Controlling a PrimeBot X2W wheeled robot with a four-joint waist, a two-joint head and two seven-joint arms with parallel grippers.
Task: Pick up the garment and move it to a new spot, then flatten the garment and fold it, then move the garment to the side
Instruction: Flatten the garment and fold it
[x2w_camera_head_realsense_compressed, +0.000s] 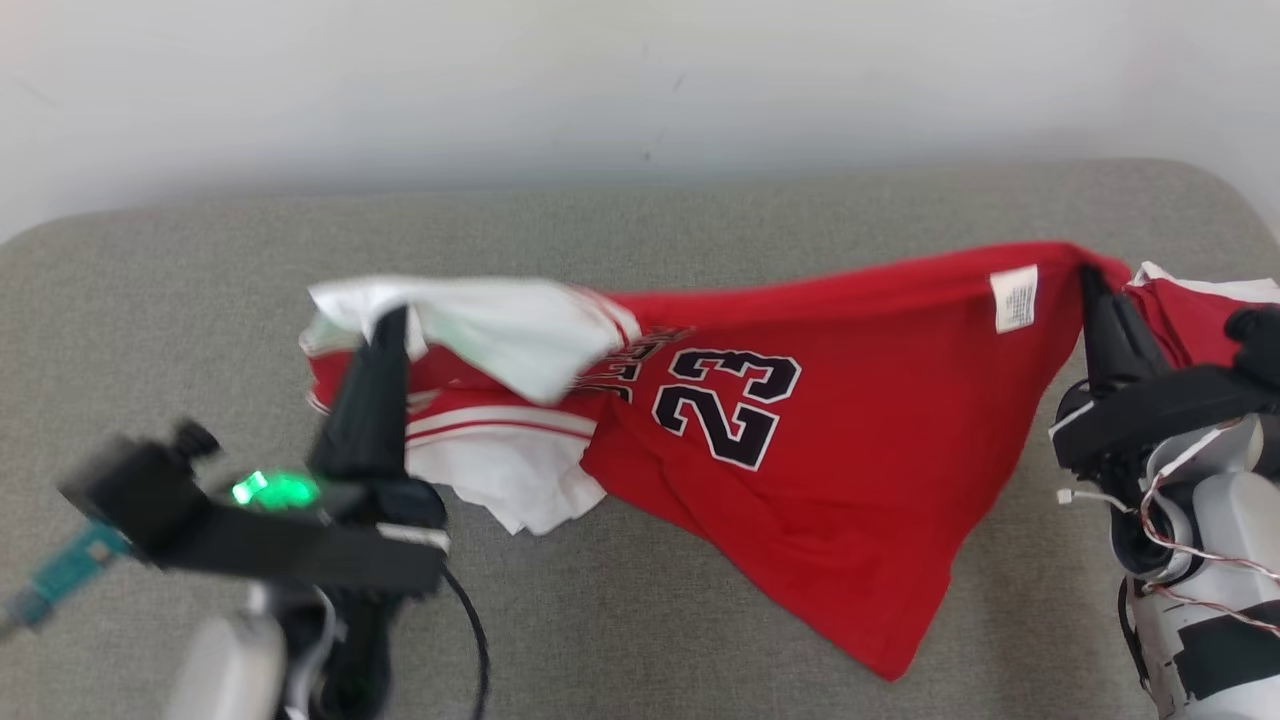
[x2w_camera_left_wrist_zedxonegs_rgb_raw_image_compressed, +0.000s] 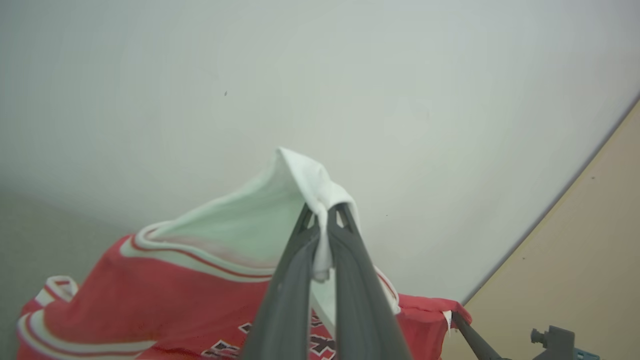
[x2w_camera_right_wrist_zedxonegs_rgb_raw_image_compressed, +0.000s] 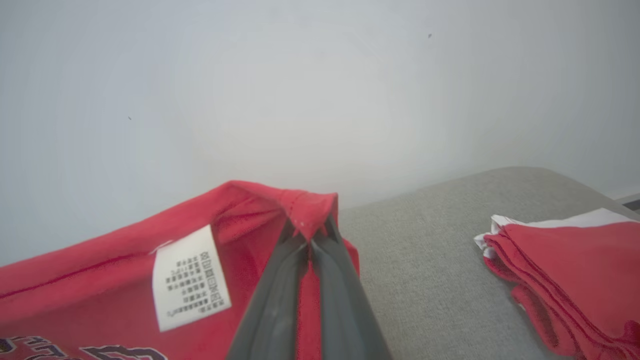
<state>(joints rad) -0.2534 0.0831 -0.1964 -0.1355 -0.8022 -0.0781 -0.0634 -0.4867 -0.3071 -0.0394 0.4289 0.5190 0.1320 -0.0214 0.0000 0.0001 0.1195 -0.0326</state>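
The garment (x2w_camera_head_realsense_compressed: 820, 400) is a red jersey with white sleeves and a black "23", stretched above the grey cushioned surface (x2w_camera_head_realsense_compressed: 640, 230) between both arms. My left gripper (x2w_camera_head_realsense_compressed: 392, 315) is shut on its white sleeve edge; in the left wrist view the white cloth (x2w_camera_left_wrist_zedxonegs_rgb_raw_image_compressed: 280, 200) is pinched between the dark fingers (x2w_camera_left_wrist_zedxonegs_rgb_raw_image_compressed: 350, 260) of the left gripper (x2w_camera_left_wrist_zedxonegs_rgb_raw_image_compressed: 325, 212). At the right, my right gripper (x2w_camera_head_realsense_compressed: 1088, 272) is shut on the red hem corner beside a white care label (x2w_camera_head_realsense_compressed: 1014, 298). The right wrist view shows that gripper (x2w_camera_right_wrist_zedxonegs_rgb_raw_image_compressed: 309, 231) clamping the red fold (x2w_camera_right_wrist_zedxonegs_rgb_raw_image_compressed: 300, 205) next to the label (x2w_camera_right_wrist_zedxonegs_rgb_raw_image_compressed: 189, 277).
A folded pile of red and white garments (x2w_camera_head_realsense_compressed: 1210, 300) lies at the right edge of the surface, also seen as a red stack (x2w_camera_right_wrist_zedxonegs_rgb_raw_image_compressed: 575, 270) in the right wrist view. A pale wall (x2w_camera_head_realsense_compressed: 640, 80) rises behind the surface. A beige panel shows in the left wrist view.
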